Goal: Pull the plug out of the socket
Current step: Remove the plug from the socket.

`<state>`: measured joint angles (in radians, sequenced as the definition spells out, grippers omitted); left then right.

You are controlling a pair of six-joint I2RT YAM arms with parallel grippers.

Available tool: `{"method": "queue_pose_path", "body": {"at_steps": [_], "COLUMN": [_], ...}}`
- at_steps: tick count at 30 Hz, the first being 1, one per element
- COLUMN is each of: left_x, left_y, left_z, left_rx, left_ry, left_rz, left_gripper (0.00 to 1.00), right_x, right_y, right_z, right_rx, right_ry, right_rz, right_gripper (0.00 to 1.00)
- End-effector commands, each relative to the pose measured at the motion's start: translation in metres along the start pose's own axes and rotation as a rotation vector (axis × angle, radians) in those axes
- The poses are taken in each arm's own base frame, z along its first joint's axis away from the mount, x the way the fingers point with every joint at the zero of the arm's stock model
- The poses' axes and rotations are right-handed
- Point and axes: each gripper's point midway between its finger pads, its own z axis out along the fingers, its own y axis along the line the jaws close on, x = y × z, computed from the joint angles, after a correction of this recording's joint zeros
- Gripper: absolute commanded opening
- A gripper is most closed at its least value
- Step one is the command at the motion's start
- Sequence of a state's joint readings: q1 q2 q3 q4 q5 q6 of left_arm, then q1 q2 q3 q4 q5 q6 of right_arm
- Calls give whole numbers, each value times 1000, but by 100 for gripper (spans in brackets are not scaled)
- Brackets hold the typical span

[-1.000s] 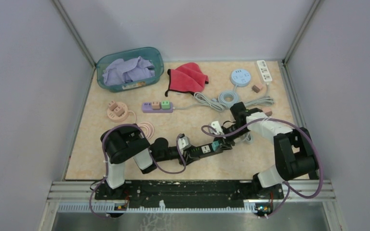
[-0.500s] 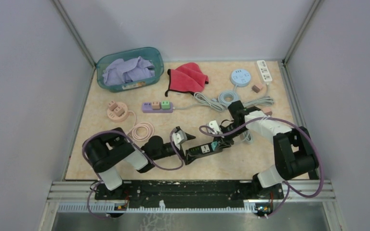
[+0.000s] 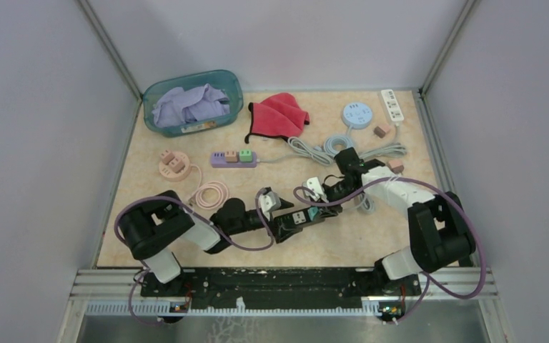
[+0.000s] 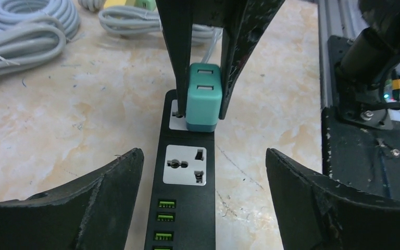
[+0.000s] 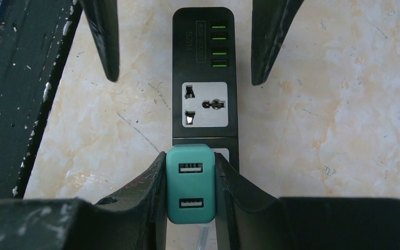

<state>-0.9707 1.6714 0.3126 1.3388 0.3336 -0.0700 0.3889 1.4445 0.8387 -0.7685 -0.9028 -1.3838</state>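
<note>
Left arm has risen since a second ago, and the left gripper [image 4: 203, 153] has let go of the black power strip [image 3: 297, 220]. Its jaws are spread wide now, one finger on each side of the strip and clear of it, sitting around the stretch with the green USB ports and the universal socket. The right gripper [image 5: 190, 166] has meanwhile closed up: its two fingers [image 5: 146, 192] are pinching the teal plug [image 4: 204, 101] from both sides, flat against its long faces.

That plug is a small teal block with two USB ports on top. It is held upright above the last socket of the strip, at the end away from the left gripper, and it looks unplugged, base off the white socket face.

Grey cables [image 4: 26, 31] lie coiled on the beige marbled tabletop [image 3: 357, 236] beyond that end of the strip. Well past the strip toward the back wall sit a red cloth [image 3: 279, 114] and a teal bin [image 3: 168, 131] holding a lavender cloth [image 3: 189, 103].
</note>
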Motion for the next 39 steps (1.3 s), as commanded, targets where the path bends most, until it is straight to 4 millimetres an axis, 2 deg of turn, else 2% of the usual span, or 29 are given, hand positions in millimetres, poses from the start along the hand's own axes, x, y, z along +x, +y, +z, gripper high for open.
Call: {"method": "queue_pose_path", "body": {"at_steps": [1,6,11,14,19,23,26,31,33,36,39], "left_x": [26,53,65,70,78,81,83,89,90,91,91], "left_y": [13,27,29,33,36,34,32,32,32,31,30], "left_z": [11,19,17,17,21,22,22,24,25,25,23], "left_rx": [-19,-46,-46,-61,-61,-44,-27,-19,-14,-7,-7], "left_ry": [123,284,337,358,398,408,413,435,440,445,444], "left_rz": [43,103,139,145,138,136,136,132,131,131,132], "left_gripper": [88,80,79,74,49,14,2,0,0,0,0], "right_x": [-25,-24,-22,-24,-23,-20,-22,-48,-55,-59,-49], "right_y": [-10,-14,-16,-17,-18,-28,-34,-3,2,-12,-31], "right_z": [0,6,7,7,6,4,3,15,22,23,16], "right_rx": [34,43,47,49,55,95,115,-15,-26,19,84], "right_ry": [-69,-45,-33,-36,-27,-2,-6,-187,-211,-210,-130], "right_rz": [-60,-50,-40,-42,-42,-16,25,-26,-44,-6,24], "right_gripper": [0,0,0,0,0,0,0,0,0,0,0]}}
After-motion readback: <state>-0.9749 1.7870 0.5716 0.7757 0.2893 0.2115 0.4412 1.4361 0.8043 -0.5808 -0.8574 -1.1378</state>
